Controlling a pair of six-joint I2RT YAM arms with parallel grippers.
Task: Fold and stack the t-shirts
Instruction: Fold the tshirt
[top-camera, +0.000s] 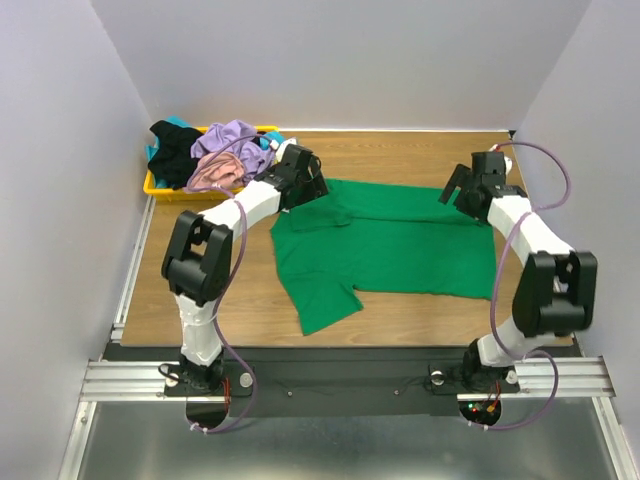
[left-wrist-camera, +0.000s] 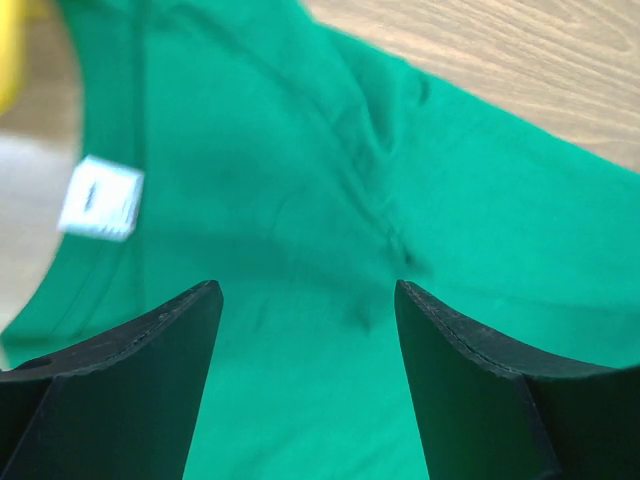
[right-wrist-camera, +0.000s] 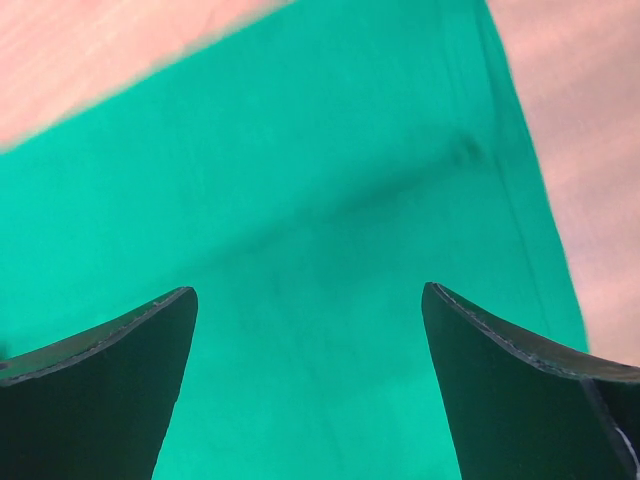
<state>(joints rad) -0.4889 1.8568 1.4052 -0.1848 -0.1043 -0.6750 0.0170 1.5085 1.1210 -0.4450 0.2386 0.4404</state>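
Left hand (left-wrist-camera: 305, 290), its jaws apart, hangs over the collar of the green t-shirt (top-camera: 400, 245) beside the white label (left-wrist-camera: 100, 197). Right hand (right-wrist-camera: 309, 290), likewise parted, hangs over the hem end near the right edge. That shirt lies spread across the middle of the surface (top-camera: 420, 322). Other t-shirts (top-camera: 230, 140) are heaped in a yellow tray (top-camera: 152, 186) at the far left corner.

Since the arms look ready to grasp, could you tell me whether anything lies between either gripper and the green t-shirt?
Nothing visible does. Both wrist views show only bare green t-shirt between the open jaws: the left gripper near the white neck label, the right gripper over the opposite end.
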